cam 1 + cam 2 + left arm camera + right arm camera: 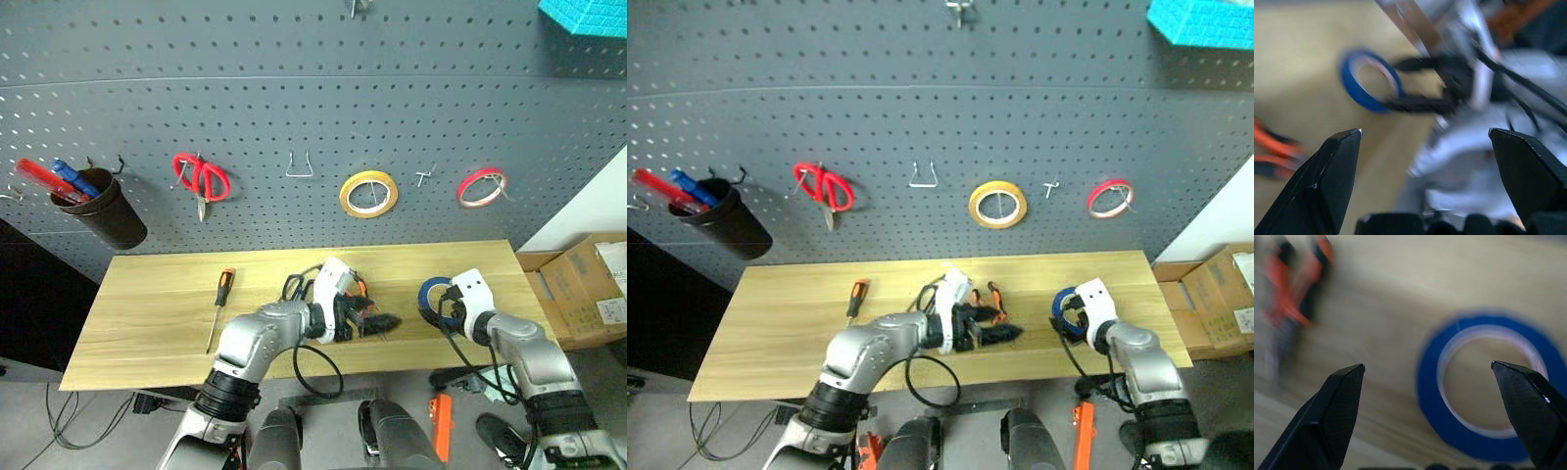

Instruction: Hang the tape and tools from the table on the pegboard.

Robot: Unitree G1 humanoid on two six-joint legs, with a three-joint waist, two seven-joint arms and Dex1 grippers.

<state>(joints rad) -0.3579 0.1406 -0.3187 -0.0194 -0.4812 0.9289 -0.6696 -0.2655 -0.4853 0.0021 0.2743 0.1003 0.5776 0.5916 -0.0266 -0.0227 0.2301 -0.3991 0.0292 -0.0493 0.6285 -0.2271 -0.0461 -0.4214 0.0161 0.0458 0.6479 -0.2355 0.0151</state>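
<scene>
Blue tape (1484, 391) lies at four o'clock beneath my wide-open, empty right gripper (1442, 377); next I centre and close.

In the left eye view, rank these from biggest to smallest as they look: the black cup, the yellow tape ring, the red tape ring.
1. black cup
2. yellow tape ring
3. red tape ring

All hang on the pegboard, so nearness hardly skews this.

blue tape ring (1484, 387), orange pliers (995, 292), screwdriver (221, 299) flat on table (157, 304).
</scene>
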